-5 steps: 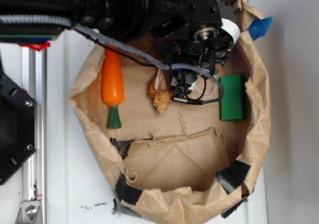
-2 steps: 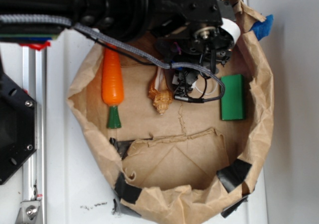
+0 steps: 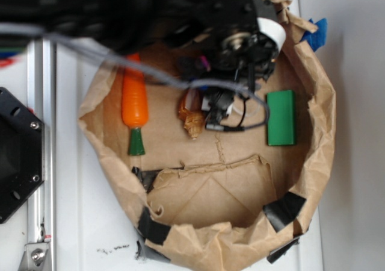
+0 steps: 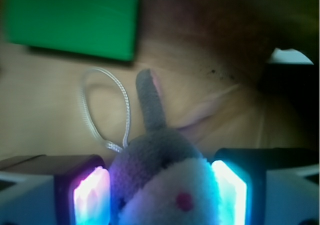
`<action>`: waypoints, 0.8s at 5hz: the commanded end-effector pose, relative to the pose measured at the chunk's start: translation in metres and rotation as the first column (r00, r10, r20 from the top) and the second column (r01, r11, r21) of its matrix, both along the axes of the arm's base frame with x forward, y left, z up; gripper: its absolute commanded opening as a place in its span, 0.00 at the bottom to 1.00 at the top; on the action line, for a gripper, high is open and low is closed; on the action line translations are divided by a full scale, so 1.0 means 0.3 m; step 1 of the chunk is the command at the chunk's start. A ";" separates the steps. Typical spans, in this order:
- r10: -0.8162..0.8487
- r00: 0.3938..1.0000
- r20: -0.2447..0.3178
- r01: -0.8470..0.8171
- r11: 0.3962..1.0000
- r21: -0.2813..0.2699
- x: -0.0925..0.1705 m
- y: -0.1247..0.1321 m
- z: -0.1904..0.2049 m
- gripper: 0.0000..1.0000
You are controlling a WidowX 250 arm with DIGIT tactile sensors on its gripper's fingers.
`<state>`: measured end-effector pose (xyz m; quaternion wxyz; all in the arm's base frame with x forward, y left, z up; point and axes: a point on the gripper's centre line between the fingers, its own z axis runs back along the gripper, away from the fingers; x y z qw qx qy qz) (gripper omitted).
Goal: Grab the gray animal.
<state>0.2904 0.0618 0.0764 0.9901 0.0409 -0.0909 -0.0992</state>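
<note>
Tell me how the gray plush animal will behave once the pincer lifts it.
The gray animal looks fuzzy and stuffed, so it will probably squash between the pincer pads rather than slip. Its thin ear and white loop will likely flop and dangle. It appears light, unlikely to break.

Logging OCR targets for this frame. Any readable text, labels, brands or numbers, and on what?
None readable in either view.
Green block: plain faces, no print visible.
Toy carrot, seashell, paper bag: no labels; its black tape patches are blank.
Dark specks on the white table: too small to tell whether they are marks or writing.
Gray animal between the end effector pads: no tag showing, only its white loop.
</note>
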 end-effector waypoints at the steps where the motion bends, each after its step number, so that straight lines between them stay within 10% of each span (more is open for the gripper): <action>1: 0.104 0.994 0.044 -0.103 0.994 -0.040 -0.105 -0.138 0.337 0.00; 4: 0.175 0.980 -0.097 -0.188 0.972 -0.139 -0.119 -0.128 0.326 0.00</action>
